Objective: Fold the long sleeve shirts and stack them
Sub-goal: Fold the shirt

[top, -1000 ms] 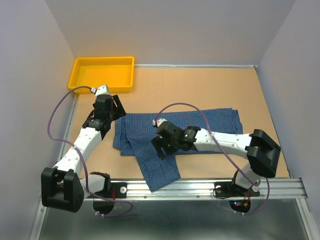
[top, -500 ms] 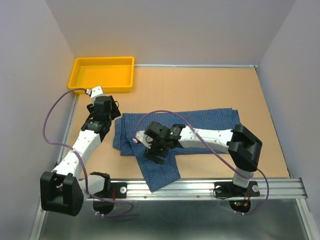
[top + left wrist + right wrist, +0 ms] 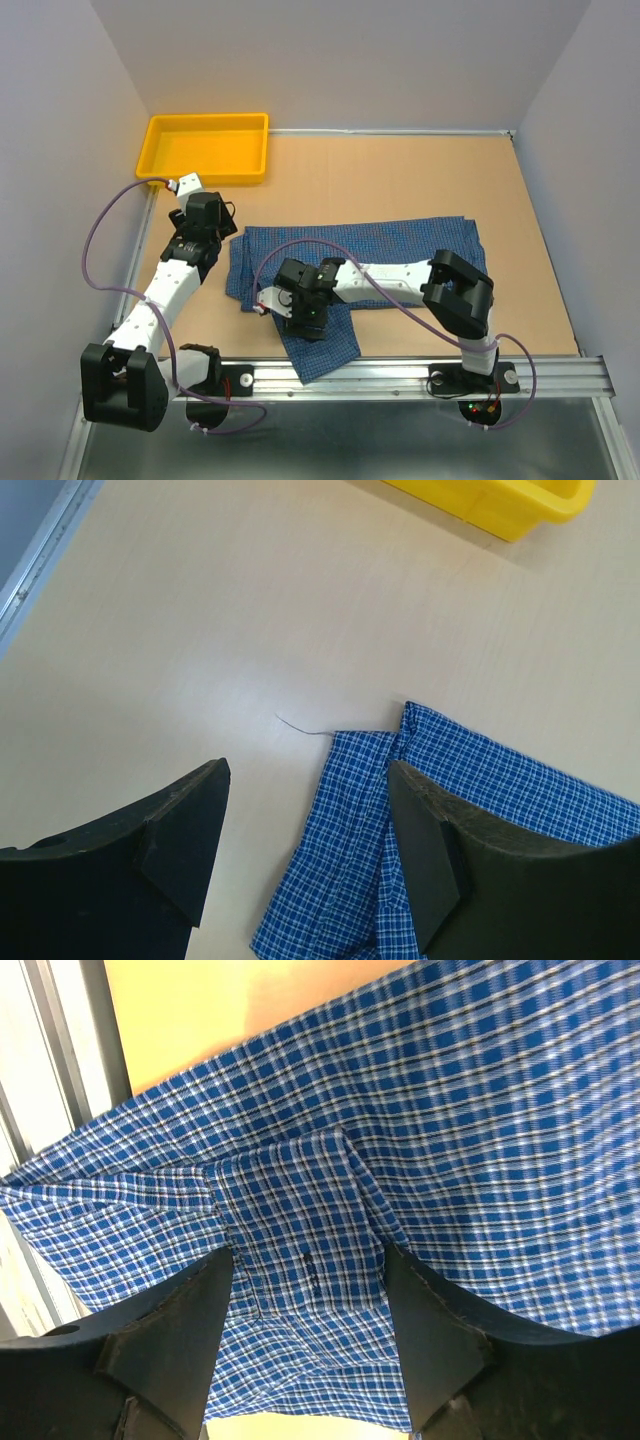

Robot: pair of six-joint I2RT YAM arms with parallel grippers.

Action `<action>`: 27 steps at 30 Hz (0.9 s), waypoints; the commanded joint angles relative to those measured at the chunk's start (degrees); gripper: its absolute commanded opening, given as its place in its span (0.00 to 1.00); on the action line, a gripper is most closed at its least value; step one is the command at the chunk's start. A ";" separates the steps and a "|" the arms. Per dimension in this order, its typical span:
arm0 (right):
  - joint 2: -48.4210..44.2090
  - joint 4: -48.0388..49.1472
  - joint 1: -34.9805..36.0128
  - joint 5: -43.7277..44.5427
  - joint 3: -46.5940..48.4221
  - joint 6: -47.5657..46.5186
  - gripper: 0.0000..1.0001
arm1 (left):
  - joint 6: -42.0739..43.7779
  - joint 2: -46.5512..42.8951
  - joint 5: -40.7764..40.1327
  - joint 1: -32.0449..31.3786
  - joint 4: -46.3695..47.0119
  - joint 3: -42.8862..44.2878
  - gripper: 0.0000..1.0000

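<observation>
At the far left corner sits the yellow bin [image 3: 208, 140], not involved in this step. The left gripper [image 3: 305, 780] hovers with jaws apart over bare table [image 3: 400, 180] just beside the shirt's left corner, holding nothing. The blue checked shirt [image 3: 400, 240] lies spread across the table centre, one sleeve [image 3: 325, 350] running to the near rail [image 3: 400, 372]. The right gripper [image 3: 310, 1290] is low over that sleeve, jaws apart and straddling the cuff [image 3: 300, 1230], not yet clamped. To pinch cleanly, lower until both fingers bracket the full cuff layer, close firmly, then lift before carrying the sleeve across the body. Compared with one second ago, the right arm has swung left from mid-shirt to the sleeve; the left gripper has drawn slightly back; the shirt is unmoved.
</observation>
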 commanded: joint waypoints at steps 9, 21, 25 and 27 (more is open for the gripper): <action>3.00 -3.20 1.60 -2.33 3.24 -2.91 0.60 | -0.06 -0.73 -1.32 0.37 0.53 0.64 0.76; -1.31 -4.78 1.95 -1.01 7.10 -2.39 0.02 | -0.06 -0.82 -1.14 0.55 0.62 0.64 0.76; -1.93 -5.22 1.95 -1.36 7.37 -2.03 0.18 | 0.03 -0.73 -0.70 0.55 0.62 0.64 0.76; -1.22 -5.66 1.95 -2.15 7.20 -1.86 0.24 | 0.12 -0.65 0.09 0.55 0.89 0.55 0.76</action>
